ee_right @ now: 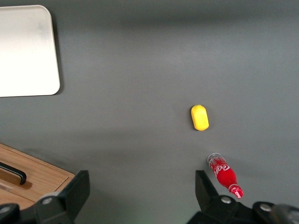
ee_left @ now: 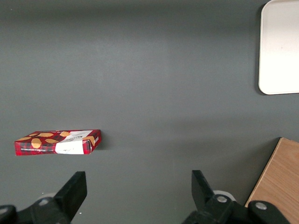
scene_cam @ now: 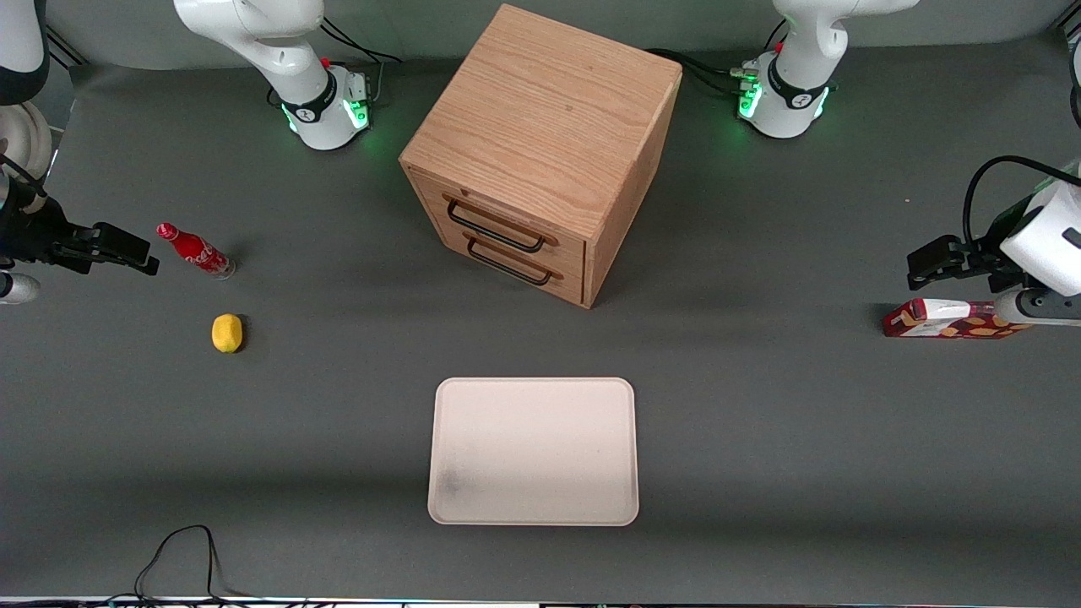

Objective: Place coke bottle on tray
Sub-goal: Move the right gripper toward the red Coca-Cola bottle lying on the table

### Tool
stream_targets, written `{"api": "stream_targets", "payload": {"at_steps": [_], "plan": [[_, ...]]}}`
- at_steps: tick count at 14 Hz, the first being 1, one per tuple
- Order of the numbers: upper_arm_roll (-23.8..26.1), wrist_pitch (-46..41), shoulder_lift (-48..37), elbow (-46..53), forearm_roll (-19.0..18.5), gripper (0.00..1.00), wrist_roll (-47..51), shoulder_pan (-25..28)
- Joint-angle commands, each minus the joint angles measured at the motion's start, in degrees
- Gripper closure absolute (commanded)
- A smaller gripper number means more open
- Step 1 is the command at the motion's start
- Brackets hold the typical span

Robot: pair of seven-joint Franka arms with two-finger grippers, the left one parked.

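- Front view: my gripper (scene_cam: 127, 249) hangs released and empty, high above the coke bottle (scene_cam: 196, 252), which lies on the table (scene_cam: 760, 422); closing here would be too high to touch it.
- Right wrist view: the bottle (ee_right: 224, 174) lies far below the fingers, not between them, and the tray (ee_right: 28, 51) is well apart, so a loose grip may drop it.
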Motion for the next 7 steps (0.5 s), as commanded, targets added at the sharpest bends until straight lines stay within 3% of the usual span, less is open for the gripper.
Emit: {"api": "stream_targets", "payload": {"at_steps": [1, 7], "plan": [[0.6, -1.2, 1.1, 1.6, 0.9, 0.00, -0.6, -0.4], [-0.2, -3.9, 1.0, 2.3, 0.6, 0.00, -0.6, -1.0]]}}
